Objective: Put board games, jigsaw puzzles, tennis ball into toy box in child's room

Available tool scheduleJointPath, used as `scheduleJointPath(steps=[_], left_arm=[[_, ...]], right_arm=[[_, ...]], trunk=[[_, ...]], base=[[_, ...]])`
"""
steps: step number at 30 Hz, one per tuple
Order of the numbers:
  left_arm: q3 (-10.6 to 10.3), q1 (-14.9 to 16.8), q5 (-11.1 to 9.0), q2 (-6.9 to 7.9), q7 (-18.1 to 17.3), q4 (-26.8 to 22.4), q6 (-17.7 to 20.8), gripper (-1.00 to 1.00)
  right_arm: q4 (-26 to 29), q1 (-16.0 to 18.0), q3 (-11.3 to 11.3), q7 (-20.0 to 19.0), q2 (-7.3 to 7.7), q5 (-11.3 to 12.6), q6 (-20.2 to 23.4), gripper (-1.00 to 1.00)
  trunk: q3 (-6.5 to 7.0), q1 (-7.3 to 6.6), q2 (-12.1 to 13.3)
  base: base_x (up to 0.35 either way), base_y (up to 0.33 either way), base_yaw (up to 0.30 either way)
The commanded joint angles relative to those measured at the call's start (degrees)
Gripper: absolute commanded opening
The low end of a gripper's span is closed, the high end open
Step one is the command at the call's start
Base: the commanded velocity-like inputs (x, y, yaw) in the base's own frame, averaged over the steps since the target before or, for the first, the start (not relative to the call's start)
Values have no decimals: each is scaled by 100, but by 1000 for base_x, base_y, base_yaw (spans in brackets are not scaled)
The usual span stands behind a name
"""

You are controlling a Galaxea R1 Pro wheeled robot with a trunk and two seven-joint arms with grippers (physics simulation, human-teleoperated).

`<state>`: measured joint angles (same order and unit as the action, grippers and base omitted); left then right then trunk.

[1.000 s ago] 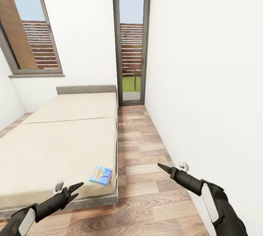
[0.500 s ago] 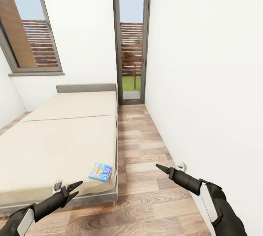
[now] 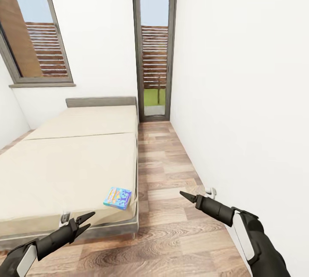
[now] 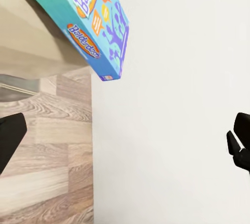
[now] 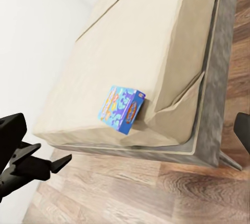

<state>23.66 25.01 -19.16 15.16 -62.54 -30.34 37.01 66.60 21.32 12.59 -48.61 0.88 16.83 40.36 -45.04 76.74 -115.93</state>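
Blue board game on bed

Bed: a large low bed with a plain beige cover and a dark grey frame runs across the view.
Game box: a small flat blue game box with yellow lettering lies on the beige cover, close to the bed's near corner and just beside the edge.
Cover corner: next to the box the beige cover makes a folded flap down to the frame.
Floor: brown wood-plank floor lies beside the bed frame.
Wall: a plain white wall stands along one side.
Left gripper: the black left gripper is near the bed's corner, over the floor, apart from the box; its pointed fingers look slightly parted.
Right gripper fingertips: dark shapes at two opposite edges, wide apart, nothing between them.
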Motion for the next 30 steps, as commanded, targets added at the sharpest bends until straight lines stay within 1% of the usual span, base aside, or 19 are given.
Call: scheduleJointPath(steps=[1,9,16,23,30], left_arm=[[7,4,-17,6,-12,2,45,100],[7,4,-18,36,-50,2,43,100],[-1,4,14,33,-341,2,27,100],[-12,4,41,26,-442,2,20,100],[-22,4,53,23,-471,2,32,100]], right_arm=[[40,-2,-1,-8,0,21,32,100],[208,-27,-20,-19,1,22,-7,100],[225,-31,-23,-14,0,6,-10,100],[226,-31,-21,-17,0,19,-22,100],[225,-31,-22,-24,0,22,-27,100]], trunk=[[-24,22,-44],[-168,197,-365],[-293,351,-646],[-419,505,-926],[-419,505,-926]], base=[[0,0,0],[0,0,0],[0,0,0],[0,0,0],[0,0,0]])
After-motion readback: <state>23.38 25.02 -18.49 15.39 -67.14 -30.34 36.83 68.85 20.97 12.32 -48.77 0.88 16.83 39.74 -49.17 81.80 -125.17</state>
